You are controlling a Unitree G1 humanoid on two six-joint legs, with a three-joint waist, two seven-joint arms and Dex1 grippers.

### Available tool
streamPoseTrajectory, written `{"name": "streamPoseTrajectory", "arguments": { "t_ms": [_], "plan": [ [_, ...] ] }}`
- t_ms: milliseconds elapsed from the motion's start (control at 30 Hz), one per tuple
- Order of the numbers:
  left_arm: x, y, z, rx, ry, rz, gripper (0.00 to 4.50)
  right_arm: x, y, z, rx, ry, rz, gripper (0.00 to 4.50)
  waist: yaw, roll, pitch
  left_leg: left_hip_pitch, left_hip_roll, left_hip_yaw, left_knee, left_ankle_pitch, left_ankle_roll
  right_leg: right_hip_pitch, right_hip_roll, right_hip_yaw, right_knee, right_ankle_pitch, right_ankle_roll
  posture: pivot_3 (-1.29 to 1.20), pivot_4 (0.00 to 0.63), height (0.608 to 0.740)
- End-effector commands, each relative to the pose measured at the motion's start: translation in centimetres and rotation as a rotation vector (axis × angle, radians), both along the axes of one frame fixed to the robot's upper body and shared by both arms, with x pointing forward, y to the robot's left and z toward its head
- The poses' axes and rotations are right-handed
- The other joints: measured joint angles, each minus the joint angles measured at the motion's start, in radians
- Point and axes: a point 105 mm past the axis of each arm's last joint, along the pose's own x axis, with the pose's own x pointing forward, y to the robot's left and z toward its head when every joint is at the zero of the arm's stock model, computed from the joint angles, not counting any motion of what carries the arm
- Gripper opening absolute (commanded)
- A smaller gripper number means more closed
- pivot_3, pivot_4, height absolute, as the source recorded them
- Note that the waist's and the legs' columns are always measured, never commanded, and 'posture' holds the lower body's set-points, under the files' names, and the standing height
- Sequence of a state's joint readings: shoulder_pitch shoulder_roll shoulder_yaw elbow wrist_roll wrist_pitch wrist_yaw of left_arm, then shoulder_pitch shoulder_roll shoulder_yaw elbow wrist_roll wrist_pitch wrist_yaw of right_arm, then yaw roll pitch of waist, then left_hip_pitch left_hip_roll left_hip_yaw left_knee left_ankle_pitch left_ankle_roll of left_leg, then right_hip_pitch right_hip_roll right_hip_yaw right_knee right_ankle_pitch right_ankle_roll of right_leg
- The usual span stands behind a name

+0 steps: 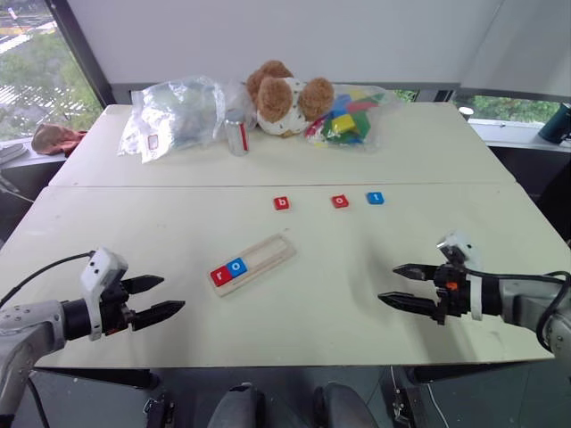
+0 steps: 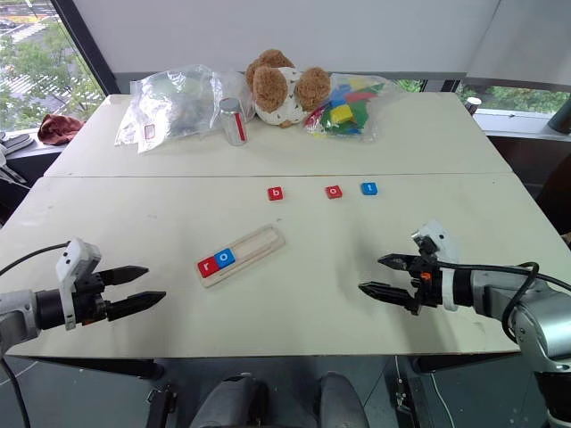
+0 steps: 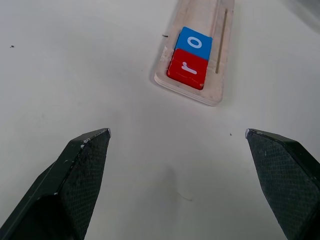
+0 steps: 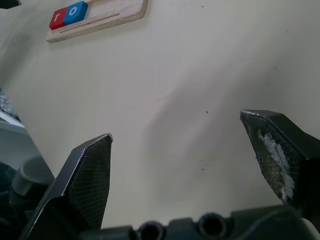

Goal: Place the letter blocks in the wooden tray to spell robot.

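While both arms hover low over the near edge of the counter (image 1: 500,267), nothing is held: the left gripper (image 1: 156,297) has its fingers (image 3: 82,165) spread wide apart and empty, and the right gripper (image 1: 406,285) stands the same way near the opposite end of that edge.

Just beyond them, toward the middle of the counter, the wooden tray (image 1: 268,256) lies at a slant, with the red r block (image 1: 219,274) and the blue o block (image 1: 236,266) touching each other at its nearer end; the rest of the slot is bare.

Farther back, three loose blocks sit in a row, well apart from the tray: a red b block (image 1: 281,202), a red o block (image 1: 340,201) and a blue t block (image 1: 376,198).

The main risk, I judge, is order: the red o and blue t lie close together, so picking t first would misspell the word. The thin tiles may also slip from the fingers, and a clumsy insertion could nudge the slanted tray or shove the seated pair.

At the far edge lie a teddy bear (image 1: 285,96) and bags (image 1: 174,111), unlikely to interfere.
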State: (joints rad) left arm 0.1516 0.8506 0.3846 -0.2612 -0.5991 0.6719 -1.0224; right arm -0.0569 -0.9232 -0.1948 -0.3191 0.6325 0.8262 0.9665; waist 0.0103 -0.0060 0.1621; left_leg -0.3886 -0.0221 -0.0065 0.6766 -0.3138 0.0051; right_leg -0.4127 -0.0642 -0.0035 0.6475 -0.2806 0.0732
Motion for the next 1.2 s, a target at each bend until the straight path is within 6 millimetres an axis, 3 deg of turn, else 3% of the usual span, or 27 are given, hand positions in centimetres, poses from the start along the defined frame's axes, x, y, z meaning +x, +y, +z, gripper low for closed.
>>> {"name": "streamPoseTrajectory", "arguments": {
  "t_ms": [33,467,733,800,1000,1200],
  "plan": [
    [0.2,-0.1,0.6,0.014,-0.04,-0.018,4.5,0.3,0.3,0.7,0.003,-0.043,0.013,4.43,0.0,0.0,0.0,0.0,0.0,0.0,0.0,0.0,0.0,0.0,0.0,0.0,0.0,0.0,0.0,0.0,0.15,0.74],
    [0.8,0.7,0.6,0.061,-0.052,0.014,4.5,1.0,0.1,0.6,-0.022,-0.068,-0.002,4.43,0.0,0.0,0.0,0.0,0.0,0.0,0.0,0.0,0.0,0.0,0.0,0.0,0.0,0.0,0.0,0.0,0.15,0.74],
    [2.2,0.4,2.9,0.078,-0.165,-0.055,4.5,2.0,-0.4,1.6,-0.06,-0.09,0.018,4.43,0.0,0.0,0.0,0.0,0.0,0.0,0.0,0.0,0.0,0.0,0.0,0.0,0.0,0.0,0.0,0.0,0.15,0.74],
    [2.1,-0.4,3.0,0.077,-0.168,-0.12,4.5,1.6,0.3,2.0,-0.055,-0.077,0.064,4.43,0.0,0.0,0.0,0.0,0.0,0.0,0.0,0.0,0.0,-0.001,0.0,0.0,0.0,0.0,0.0,0.0,0.15,0.74],
    [2.2,-2.5,1.8,0.176,-0.206,-0.322,4.5,-0.9,5.9,4.5,0.022,-0.054,0.298,4.43,-0.006,0.001,0.001,-0.001,0.0,0.0,-0.001,0.0,0.0,-0.002,0.0,0.0,0.0,0.0,0.0,0.0,0.15,0.74],
    [4.3,-4.3,0.5,0.161,-0.3,-0.337,4.5,-1.1,7.5,4.8,0.038,-0.077,0.313,4.43,0.003,0.001,0.001,-0.003,0.0,0.0,0.0,0.0,0.0,-0.002,0.0,0.0,0.0,0.0,0.001,0.0,0.15,0.74]
  ]
}}
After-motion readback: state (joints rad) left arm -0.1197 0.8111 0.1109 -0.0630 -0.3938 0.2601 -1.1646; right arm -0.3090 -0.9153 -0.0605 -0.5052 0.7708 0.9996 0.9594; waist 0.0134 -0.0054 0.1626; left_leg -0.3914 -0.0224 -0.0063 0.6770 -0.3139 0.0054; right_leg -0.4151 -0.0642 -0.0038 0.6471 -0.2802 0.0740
